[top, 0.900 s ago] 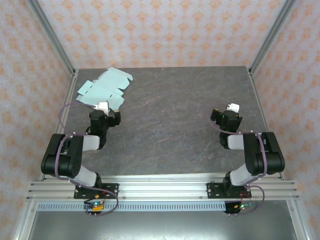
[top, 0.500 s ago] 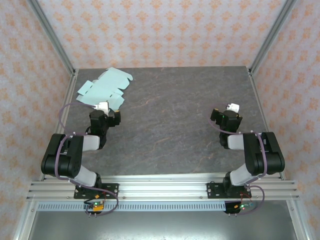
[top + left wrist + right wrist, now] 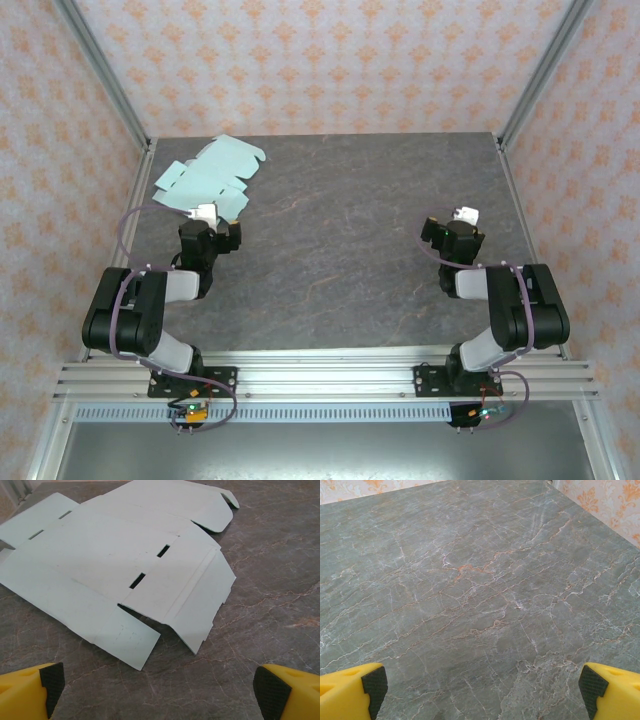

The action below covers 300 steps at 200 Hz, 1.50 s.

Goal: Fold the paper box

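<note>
Flat unfolded paper box (image 3: 125, 565) lies dead ahead of left gripper (image 3: 160, 690), jaws spread wide. Sheet's long axis slants away rightward. Right gripper (image 3: 480, 690) also agape, well apart from it: left's job.

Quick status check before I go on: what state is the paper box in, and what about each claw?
paper box: unfolded, a die-cut sheet lying on the table, some flaps slightly lifted, not gripped.
left claw: open, empty, just short of the sheet's near edge.
right claw: open, empty, over the table, apart from the box.
</note>
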### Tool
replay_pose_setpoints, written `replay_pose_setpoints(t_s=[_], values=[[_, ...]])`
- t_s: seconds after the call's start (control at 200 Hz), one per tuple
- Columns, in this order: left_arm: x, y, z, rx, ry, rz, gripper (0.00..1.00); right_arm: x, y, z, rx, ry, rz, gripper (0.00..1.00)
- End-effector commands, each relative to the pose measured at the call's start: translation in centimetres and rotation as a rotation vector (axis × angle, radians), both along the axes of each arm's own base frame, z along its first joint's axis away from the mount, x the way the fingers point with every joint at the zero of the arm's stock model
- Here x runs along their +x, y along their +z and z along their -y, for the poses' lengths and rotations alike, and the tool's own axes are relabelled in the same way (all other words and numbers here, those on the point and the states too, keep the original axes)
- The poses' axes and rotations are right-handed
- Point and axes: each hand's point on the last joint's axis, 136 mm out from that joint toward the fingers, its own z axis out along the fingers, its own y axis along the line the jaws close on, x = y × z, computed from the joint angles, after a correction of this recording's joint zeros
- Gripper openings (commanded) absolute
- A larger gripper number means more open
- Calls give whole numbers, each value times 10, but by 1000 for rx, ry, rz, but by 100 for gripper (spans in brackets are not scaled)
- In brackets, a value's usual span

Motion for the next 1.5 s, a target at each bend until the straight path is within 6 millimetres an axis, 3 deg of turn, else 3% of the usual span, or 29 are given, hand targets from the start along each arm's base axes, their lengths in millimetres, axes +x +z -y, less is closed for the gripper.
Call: replay_pose_setpoints(t_s=[0.0, 0.195, 0.285, 0.375, 0.44, 0.491, 0.521, 0.651, 0.781, 0.881, 0.981, 1.311, 1.497], values=[[7, 25, -11, 8, 75, 31, 100, 6, 13, 2, -14, -13, 44, 99], [-4, 42, -37, 21, 292, -54, 100, -4, 28, 13, -20, -86, 83, 99], [-9, 57, -40, -18, 345, -57, 100, -13, 51, 28, -27, -181, 101, 99], [-11, 85, -43, -79, 394, -4, 100, -22, 79, 32, -5, -220, 109, 99], [-21, 106, -60, -148, 561, 19, 100, -28, 101, 36, 21, -257, 102, 99], [-36, 110, -77, -207, 757, -1, 100, -30, 116, 38, 36, -278, 102, 99], [-36, 114, -82, -220, 812, -13, 100, -31, 122, 37, 48, -281, 96, 99], [9, 86, -75, -275, 716, -233, 100, -28, 142, 25, 131, -231, 118, 99], [24, 61, -67, -311, 699, -380, 100, -27, 156, 21, 191, -226, 110, 99], [36, 44, -55, -487, 634, -353, 100, -26, 157, 17, 190, -205, 71, 99], [50, 39, -42, -687, 556, -284, 100, -26, 151, 15, 192, -193, 43, 99], [76, 11, -19, -931, 471, -229, 100, -33, 138, 14, 189, -193, -14, 99], [94, 5, -3, -1076, 392, -199, 86, -37, 139, 15, 178, -195, -29, 99]])
